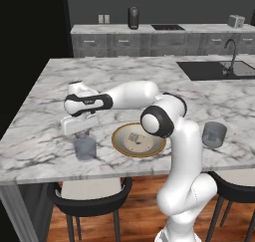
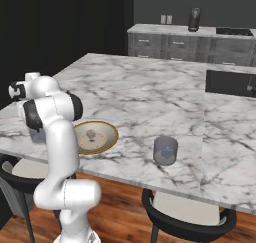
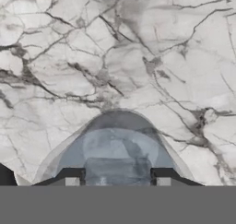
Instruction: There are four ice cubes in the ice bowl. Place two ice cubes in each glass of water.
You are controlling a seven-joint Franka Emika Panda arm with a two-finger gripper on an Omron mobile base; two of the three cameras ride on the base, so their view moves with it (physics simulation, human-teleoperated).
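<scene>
I hold the gripper [image 1: 82,132] directly over the left glass [image 1: 85,147], an ice cube [image 3: 117,171] pinched between its fingers (one cube [image 1: 133,137] lies in the bowl [image 1: 119,145], at the glass's three o'clock). Next, I judge: release, then fetch the last cube for this glass.

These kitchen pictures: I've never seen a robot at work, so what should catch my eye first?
A big white arm with dark joints reaches left over the marble counter, its gripper poised just above a short blue-grey glass tumbler. Beside that sits a wide golden-rimmed bowl holding one small pale ice cube. A second matching tumbler stands on the bowl's other side.
</scene>
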